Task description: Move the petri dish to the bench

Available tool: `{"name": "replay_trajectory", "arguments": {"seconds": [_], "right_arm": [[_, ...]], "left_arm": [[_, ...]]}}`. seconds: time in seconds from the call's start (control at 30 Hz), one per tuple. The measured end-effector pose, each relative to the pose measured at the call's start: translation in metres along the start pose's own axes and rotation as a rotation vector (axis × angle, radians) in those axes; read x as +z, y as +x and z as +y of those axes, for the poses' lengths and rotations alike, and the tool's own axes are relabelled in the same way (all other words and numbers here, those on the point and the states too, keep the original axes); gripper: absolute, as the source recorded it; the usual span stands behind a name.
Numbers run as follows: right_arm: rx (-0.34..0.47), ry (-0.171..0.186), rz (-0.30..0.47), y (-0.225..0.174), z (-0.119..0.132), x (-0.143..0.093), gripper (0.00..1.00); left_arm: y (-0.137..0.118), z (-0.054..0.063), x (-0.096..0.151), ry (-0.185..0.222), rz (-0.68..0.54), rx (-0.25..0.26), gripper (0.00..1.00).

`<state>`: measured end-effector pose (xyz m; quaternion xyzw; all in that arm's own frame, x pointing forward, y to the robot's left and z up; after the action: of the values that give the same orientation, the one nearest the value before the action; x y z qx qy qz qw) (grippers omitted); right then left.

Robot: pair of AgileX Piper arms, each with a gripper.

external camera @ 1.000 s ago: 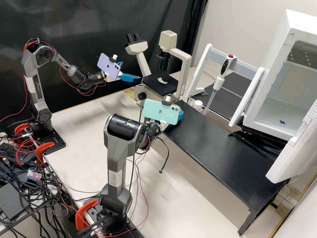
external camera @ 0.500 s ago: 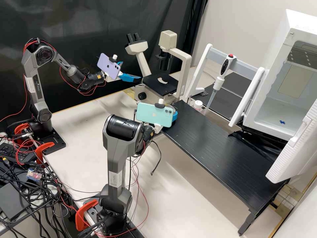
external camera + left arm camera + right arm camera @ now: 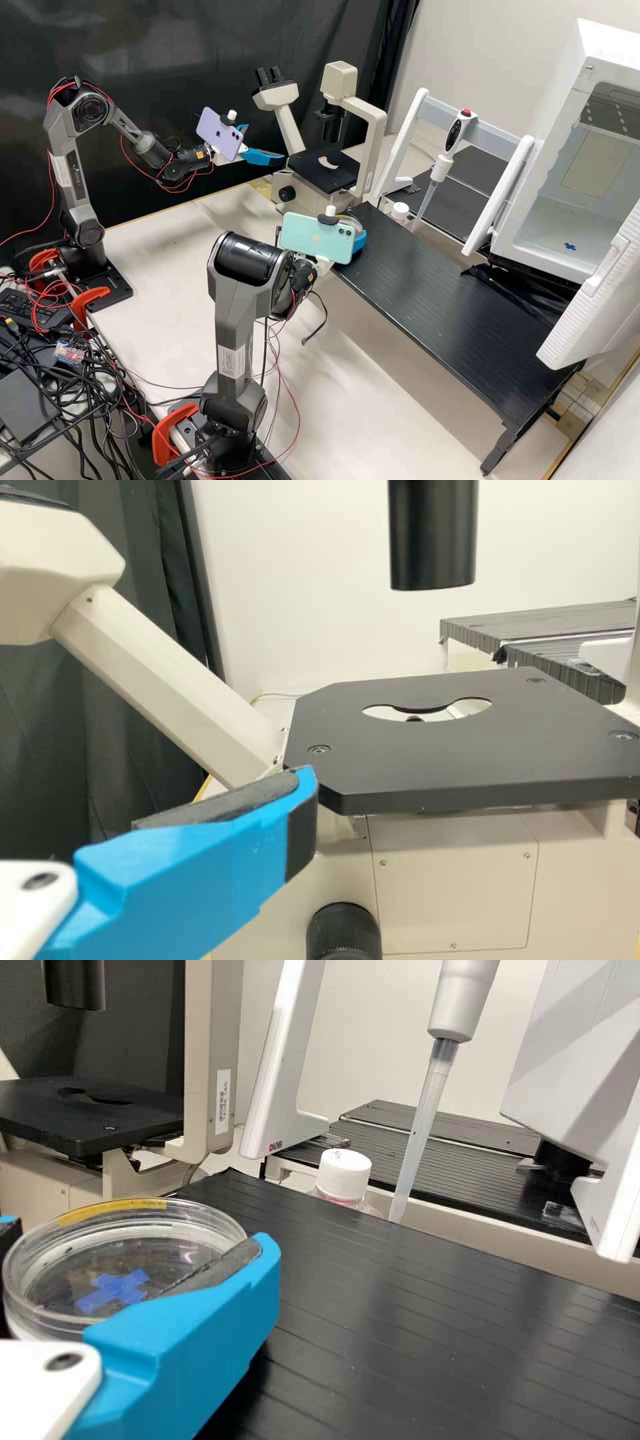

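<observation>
One petri dish [image 3: 125, 1250] in right tool [image 3: 361, 241], one microscope [image 3: 310, 168]

microscope [image 3: 319, 172] left of the pipette [image 3: 441, 167], cabinet [image 3: 553, 220] to its right

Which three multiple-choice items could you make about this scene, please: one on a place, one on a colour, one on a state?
1. Where is the petri dish?
A on the microscope stage
B between the fingers of the right gripper
C on the pipette stand

2. Which colour is the top button of the pipette?
A red
B green
C yellow

3. How is the door of the white cabinet?
A shut
B lying on the bench
C open

Key:
1 B: the right wrist view shows the dish there.
2 A: the high view shows a red button.
3 C: the high view shows the cabinet's inside, with the door swung out.
</observation>
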<state>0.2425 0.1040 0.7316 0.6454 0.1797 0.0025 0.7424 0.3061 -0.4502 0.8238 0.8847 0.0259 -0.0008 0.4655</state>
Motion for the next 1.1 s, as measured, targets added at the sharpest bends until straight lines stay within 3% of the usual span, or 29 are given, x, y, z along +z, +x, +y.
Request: {"name": "replay_trajectory", "arguments": {"seconds": [0.23,0.27,0.63,0.8,0.97,1.1], "right_arm": [[-0.009,-0.009,0.015,-0.002,-0.001,-0.002,0.00],[-0.009,-0.009,0.015,-0.002,-0.001,-0.002,1.00],[-0.020,-0.023,0.036,-0.003,-0.001,-0.004,1.00],[-0.033,-0.050,0.085,-0.016,0.003,-0.005,1.00],[0.033,-0.011,0.137,-0.040,0.021,-0.001,1.00],[0.158,0.037,0.204,-0.063,0.041,-0.004,1.00]], "left_arm": [[0.000,0.000,0.000,0.000,0.000,0.000,1.00],[0.000,0.000,0.000,0.000,0.000,0.000,1.00],[0.000,0.000,0.000,0.000,0.000,0.000,1.00],[0.000,0.000,0.000,0.000,0.000,0.000,1.00],[0.000,0.000,0.000,0.000,0.000,0.000,1.00],[0.000,0.000,0.000,0.000,0.000,0.000,1.00]]}}
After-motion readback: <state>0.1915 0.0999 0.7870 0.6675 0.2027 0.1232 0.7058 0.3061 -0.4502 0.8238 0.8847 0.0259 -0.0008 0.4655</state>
